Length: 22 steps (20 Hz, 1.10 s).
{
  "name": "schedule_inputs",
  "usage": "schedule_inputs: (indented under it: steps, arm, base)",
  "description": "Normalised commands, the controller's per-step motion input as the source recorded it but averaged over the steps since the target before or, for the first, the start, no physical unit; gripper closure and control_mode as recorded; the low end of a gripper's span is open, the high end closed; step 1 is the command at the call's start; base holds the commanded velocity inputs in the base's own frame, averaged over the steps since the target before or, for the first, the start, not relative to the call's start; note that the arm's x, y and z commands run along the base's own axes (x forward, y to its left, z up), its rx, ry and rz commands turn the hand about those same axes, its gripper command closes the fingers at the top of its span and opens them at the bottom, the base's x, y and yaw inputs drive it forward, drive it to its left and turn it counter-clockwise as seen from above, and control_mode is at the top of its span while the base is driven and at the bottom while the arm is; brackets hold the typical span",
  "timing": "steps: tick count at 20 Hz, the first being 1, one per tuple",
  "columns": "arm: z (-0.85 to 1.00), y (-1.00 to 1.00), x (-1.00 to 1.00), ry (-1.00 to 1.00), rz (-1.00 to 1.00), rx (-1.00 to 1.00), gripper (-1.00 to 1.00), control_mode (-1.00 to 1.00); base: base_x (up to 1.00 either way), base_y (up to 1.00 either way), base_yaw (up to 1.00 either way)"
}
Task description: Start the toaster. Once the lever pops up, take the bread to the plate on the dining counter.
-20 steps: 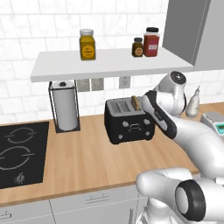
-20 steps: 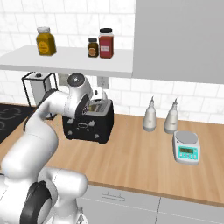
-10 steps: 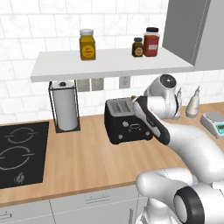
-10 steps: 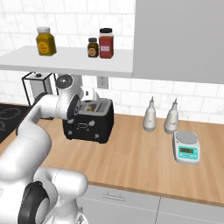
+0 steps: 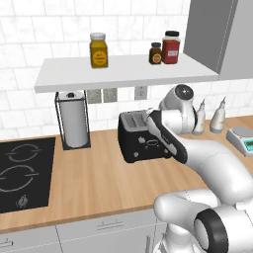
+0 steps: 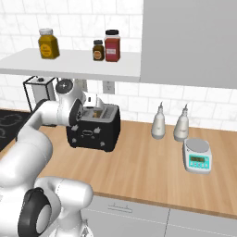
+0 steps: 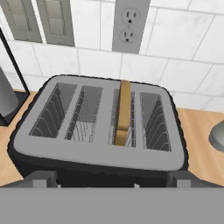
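Observation:
The black toaster [image 7: 109,131] fills the hand view from above, its four slots facing me. The bread [image 7: 124,111], a tan slice seen edge-on, stands in the third slot from the left. My gripper [image 7: 111,180] hovers open just above the toaster's front edge, one fingertip near each front corner and nothing between them. In the right base view the gripper [image 6: 91,106] sits over the toaster [image 6: 95,134] top. In the left base view my forearm crosses in front of the toaster [image 5: 138,141]. The plate and the dining counter are out of view.
A paper towel holder [image 5: 74,121] stands left of the toaster, with a cooktop [image 5: 20,170] beyond it. Two bottles [image 6: 159,124] and a scale [image 6: 198,157] sit to the right. A shelf [image 5: 123,71] with jars hangs overhead. Wall outlets [image 7: 128,24] are behind.
The arm's elbow has swung left and the hand has shifted a little over the toaster's top. The jaws stay wide apart and the bread stays in its slot.

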Motion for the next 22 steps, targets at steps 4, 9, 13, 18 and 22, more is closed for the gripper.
schedule_inputs:
  steps: [4,9,13,18,22]
  arm:
    - [0.00,0.00,0.25,0.00,-0.03,0.00,-1.00,-1.00]
    - [-0.03,0.00,0.09,-0.01,0.00,0.00,-1.00,-1.00]
    - [0.00,-0.04,0.00,0.00,0.00,0.00,-1.00,-1.00]
    - [-0.01,-0.02,0.00,0.00,0.00,0.00,-1.00,-1.00]
    - [-0.01,0.00,0.01,0.00,0.00,0.00,-1.00,-1.00]
  base:
    - [0.00,0.00,0.00]
    - [0.00,0.00,0.00]
    - [0.00,0.00,0.00]
    - [0.00,0.00,0.00]
    - [0.00,0.00,0.00]
